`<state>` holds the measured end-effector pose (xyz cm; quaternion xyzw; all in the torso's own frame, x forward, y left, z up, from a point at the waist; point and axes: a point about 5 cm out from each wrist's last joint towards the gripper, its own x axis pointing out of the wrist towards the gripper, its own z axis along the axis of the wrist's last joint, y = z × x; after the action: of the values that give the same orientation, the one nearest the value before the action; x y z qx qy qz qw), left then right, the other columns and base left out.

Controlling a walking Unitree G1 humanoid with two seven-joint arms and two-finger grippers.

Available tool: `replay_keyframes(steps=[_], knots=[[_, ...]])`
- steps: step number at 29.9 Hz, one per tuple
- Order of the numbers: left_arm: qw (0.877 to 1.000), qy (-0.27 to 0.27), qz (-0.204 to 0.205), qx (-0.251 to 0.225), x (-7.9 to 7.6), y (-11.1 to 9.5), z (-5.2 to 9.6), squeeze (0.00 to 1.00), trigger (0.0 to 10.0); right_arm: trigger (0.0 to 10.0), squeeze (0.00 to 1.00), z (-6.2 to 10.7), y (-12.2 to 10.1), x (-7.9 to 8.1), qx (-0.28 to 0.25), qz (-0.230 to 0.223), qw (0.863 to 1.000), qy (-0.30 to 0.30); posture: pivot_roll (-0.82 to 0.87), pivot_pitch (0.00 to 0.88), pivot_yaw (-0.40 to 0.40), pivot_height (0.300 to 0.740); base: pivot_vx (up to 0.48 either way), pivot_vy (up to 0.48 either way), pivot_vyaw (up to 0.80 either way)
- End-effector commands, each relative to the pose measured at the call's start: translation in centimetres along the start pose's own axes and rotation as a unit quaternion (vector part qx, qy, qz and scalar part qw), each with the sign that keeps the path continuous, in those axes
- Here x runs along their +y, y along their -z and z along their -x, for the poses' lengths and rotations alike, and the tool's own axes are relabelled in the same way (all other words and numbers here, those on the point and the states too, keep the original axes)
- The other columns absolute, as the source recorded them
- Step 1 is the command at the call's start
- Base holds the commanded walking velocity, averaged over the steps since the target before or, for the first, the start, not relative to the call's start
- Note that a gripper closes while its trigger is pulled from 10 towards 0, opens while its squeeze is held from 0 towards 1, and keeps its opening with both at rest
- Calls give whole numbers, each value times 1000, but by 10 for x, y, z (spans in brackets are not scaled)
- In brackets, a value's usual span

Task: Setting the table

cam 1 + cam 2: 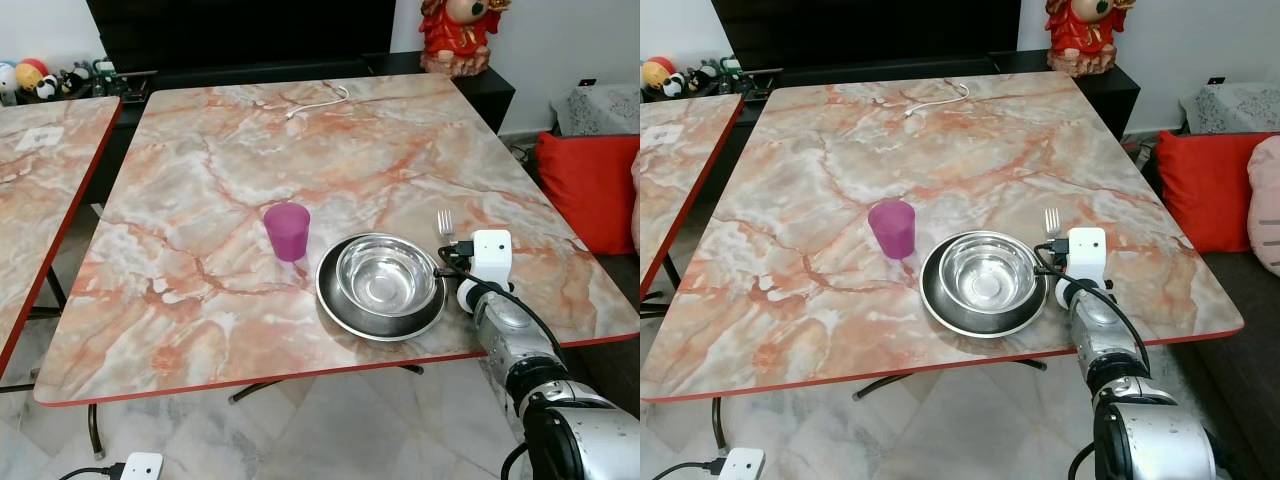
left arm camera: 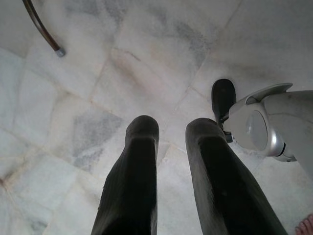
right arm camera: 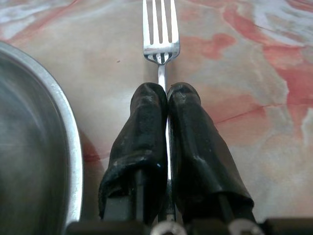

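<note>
- I see my right end effector (image 3: 167, 93) low over the marble table (image 1: 200, 130), its fingers (image 3: 142, 132) pinching the fork (image 3: 160, 29) by the handle.
- The fork lies flat with its tines pointing to the far side, just right of the metal bowl (image 1: 386, 275).
- The bowl sits inside a dark plate (image 1: 345, 310) at the near edge.
- A purple cup (image 1: 287, 231) stands upright just left of the plate.
- A white cable (image 1: 318, 100) lies at the far side.
- My left end effector (image 2: 168, 132) hangs over the tiled floor (image 2: 122, 58), fingers slightly spread, holding nothing.
</note>
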<state>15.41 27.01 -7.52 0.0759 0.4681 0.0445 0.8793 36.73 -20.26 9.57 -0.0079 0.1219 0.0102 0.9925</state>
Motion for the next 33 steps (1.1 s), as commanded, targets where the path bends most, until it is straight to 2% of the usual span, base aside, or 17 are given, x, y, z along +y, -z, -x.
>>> replay_keyframes(steps=[1,15,25,30,31,32,33], knots=[[1000,-3,-6,8,5,4,2,0,10000,10000,0,-1,-4,0,-4,9,1000,-4,125,134,23,740,0,0,0],[1000,3,-7,1,0,-1,0,0,10000,10000,0,0,-4,-4,-5,13,1000,-1,122,126,20,740,0,0,0],[1000,3,-7,-2,-1,-3,-1,0,10000,10000,0,1,-9,-12,-20,-10,1000,15,121,123,20,740,0,0,0],[1000,5,-7,-2,-2,-3,-1,0,10000,10000,0,1,-7,-15,-15,-6,1000,17,119,122,21,740,0,0,0],[1000,5,-7,-1,-2,-3,-1,0,10000,10000,59,1,-6,-14,-15,-7,1000,15,119,122,21,740,0,0,0],[1000,5,-7,-1,-2,-3,-1,0,10000,10000,455,1,-6,-14,-14,-8,1000,13,120,123,20,740,0,0,0],[1000,4,-7,-1,-1,-2,-1,0,10000,10000,749,1,-6,-13,-14,-8,1000,12,120,123,20,740,0,0,0]])
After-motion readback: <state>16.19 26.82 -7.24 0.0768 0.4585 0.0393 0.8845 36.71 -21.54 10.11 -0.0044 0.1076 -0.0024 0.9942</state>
